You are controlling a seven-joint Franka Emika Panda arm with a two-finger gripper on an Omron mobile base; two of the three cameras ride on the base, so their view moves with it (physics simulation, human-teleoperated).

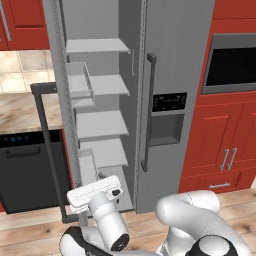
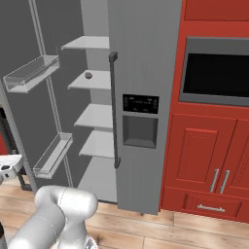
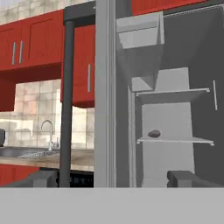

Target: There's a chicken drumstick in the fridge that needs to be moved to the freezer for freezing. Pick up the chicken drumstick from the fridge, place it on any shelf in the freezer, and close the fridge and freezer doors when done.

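1. Your claw (image 3: 113,178) hangs low outside the open compartment, fingers spread wide and holding nothing.
2. The chicken drumstick (image 3: 154,134) lies on a middle shelf (image 3: 175,141) inside; from the right base camera it shows as a small dark lump (image 2: 88,75).
3. The open door (image 1: 62,125) swings left, its dark handle (image 3: 67,100) close before your hand camera.
4. The neighbouring door (image 2: 141,97), with its dispenser panel (image 2: 140,121), stands closed.

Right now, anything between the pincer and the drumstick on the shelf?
Nothing visible blocks it. The left door stands open, and the drumstick lies alone on a shelf, seen straight ahead between the fingertips in the hand view. The pincer is low, beside the door's dark handle.
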